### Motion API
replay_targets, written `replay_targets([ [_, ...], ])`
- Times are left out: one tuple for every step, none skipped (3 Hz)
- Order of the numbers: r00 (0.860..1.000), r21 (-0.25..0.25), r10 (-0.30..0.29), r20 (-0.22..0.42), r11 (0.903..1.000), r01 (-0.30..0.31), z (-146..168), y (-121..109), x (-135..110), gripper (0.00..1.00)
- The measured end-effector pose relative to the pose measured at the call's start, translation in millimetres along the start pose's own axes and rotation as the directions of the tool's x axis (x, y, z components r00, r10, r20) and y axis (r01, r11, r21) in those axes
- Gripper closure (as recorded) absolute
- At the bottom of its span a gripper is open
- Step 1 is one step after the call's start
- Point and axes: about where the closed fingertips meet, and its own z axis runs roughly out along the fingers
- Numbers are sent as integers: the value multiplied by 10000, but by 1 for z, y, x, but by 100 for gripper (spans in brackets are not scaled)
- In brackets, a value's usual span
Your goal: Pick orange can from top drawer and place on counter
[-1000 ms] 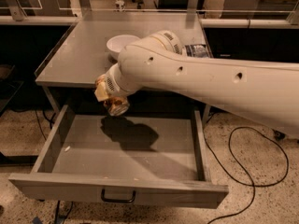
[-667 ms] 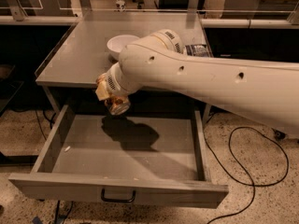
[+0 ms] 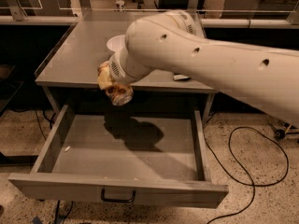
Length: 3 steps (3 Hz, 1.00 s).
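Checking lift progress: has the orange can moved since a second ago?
Yes, slightly upward. The brownish-orange metal drink can, held by the gripper, hangs nearer the front edge of the grey metal counter and higher above the open grey metal drawer.

A large white arm (image 3: 210, 64) reaches in from the right, across the grey desk (image 3: 77, 55). Its tool (image 3: 110, 82) hangs at the desk's front edge, above the back of the open drawer (image 3: 117, 189), and grips a brownish-orange can (image 3: 120, 94) held clear of both surfaces. The arm's shadow (image 3: 135, 132) falls on the drawer floor. A white bowl (image 3: 115, 43) sits on the desk behind the arm. A black cable (image 3: 243, 171) loops on the speckled floor to the right.
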Motion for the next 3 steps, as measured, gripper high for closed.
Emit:
replay_targets([
  [10000,-12,12,33,10000,-12,-4,1,-5,100],
  [9999,-259,58,135,9996,-54,3,0,-11,100],
  [9993,-745,-338,128,9966,347,17,0,-38,100],
])
